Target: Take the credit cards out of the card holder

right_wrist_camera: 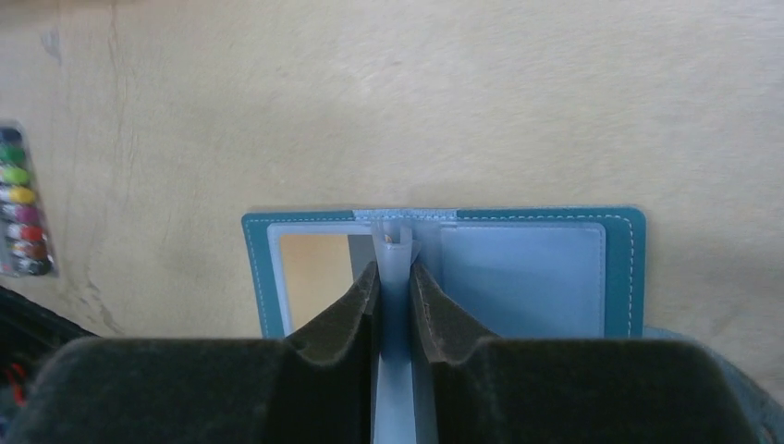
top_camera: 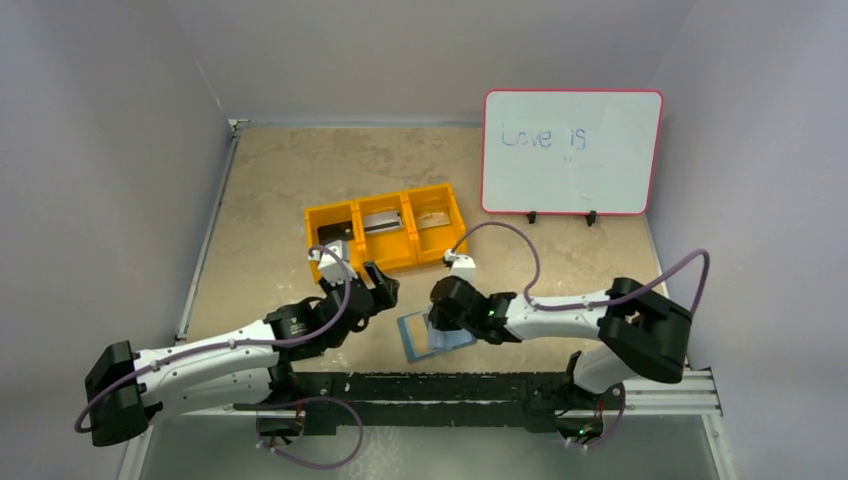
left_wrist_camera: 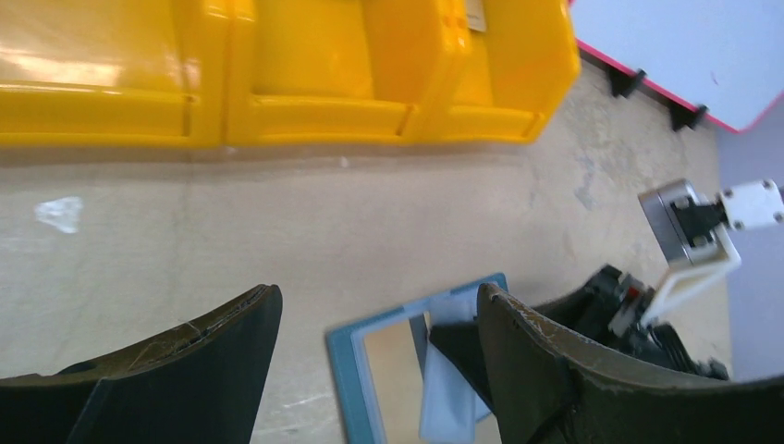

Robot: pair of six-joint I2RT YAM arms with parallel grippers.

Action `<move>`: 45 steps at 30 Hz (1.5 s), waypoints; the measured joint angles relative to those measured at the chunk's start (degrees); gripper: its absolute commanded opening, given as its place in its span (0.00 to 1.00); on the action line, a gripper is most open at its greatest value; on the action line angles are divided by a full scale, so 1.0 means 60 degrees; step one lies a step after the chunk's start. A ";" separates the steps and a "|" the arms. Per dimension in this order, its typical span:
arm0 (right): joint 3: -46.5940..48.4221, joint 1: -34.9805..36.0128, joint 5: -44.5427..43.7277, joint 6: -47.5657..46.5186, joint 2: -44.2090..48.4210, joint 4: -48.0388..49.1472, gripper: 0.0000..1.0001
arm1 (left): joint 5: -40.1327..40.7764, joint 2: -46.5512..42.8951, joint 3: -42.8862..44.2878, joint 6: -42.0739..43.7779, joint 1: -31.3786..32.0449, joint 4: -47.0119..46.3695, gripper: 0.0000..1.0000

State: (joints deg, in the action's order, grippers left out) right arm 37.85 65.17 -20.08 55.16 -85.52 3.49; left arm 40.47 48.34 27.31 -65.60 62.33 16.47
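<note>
The teal card holder [top_camera: 412, 338] lies open on the table between my two grippers. It also shows in the right wrist view [right_wrist_camera: 256, 268] and the left wrist view [left_wrist_camera: 344, 370]. A tan card [right_wrist_camera: 312, 276] sits in its left pocket, also seen from the left wrist [left_wrist_camera: 398, 370]. The right pocket looks pale blue-grey. My right gripper [right_wrist_camera: 395, 268] is shut on the holder's pale blue middle leaf [right_wrist_camera: 396, 242], holding it upright. My left gripper [left_wrist_camera: 379, 294] is open and empty, just left of and above the holder. In the top view the left gripper [top_camera: 383, 290] and right gripper [top_camera: 440, 312] flank the holder.
An orange three-compartment bin [top_camera: 345, 213] stands just behind the grippers with flat dark and grey items in it; its front wall [left_wrist_camera: 277, 111] fills the top of the left wrist view. A whiteboard [top_camera: 570, 150] stands at the back right. A marker pack [right_wrist_camera: 20, 199] lies left of the holder.
</note>
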 measured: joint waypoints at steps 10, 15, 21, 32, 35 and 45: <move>-0.1996 -0.1020 0.1439 0.0907 0.1180 0.2317 0.19 | -0.3067 0.1421 -0.0940 0.0102 0.0000 -0.3606 0.76; -0.2779 -0.1228 0.1807 0.1647 0.1322 0.3351 0.21 | -0.4517 0.3118 -0.1005 -0.0011 0.0000 -0.5333 0.75; -0.3016 -0.1326 0.1818 0.2069 0.1432 0.3610 0.24 | -0.5257 0.3974 -0.1020 -0.0379 0.0000 -0.6499 0.75; -0.3344 -0.1570 0.1927 0.2637 0.1745 0.3639 0.33 | -0.5603 0.4710 -0.1020 -0.0892 -0.0011 -0.7526 0.72; -0.3311 -0.1570 0.1719 0.2641 0.2047 0.3082 0.33 | -0.5566 0.4856 -0.0834 -0.0882 0.0044 -0.7435 0.72; -0.2736 -0.1570 0.0867 0.2550 0.2707 0.0743 0.28 | -0.5213 0.5300 -0.0401 -0.0878 0.0302 -0.7402 0.72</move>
State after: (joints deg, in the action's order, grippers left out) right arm 21.43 55.75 -14.87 70.46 -69.28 7.94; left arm 9.19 80.14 24.91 -70.87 64.14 -27.94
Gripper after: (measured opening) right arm 0.332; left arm 0.723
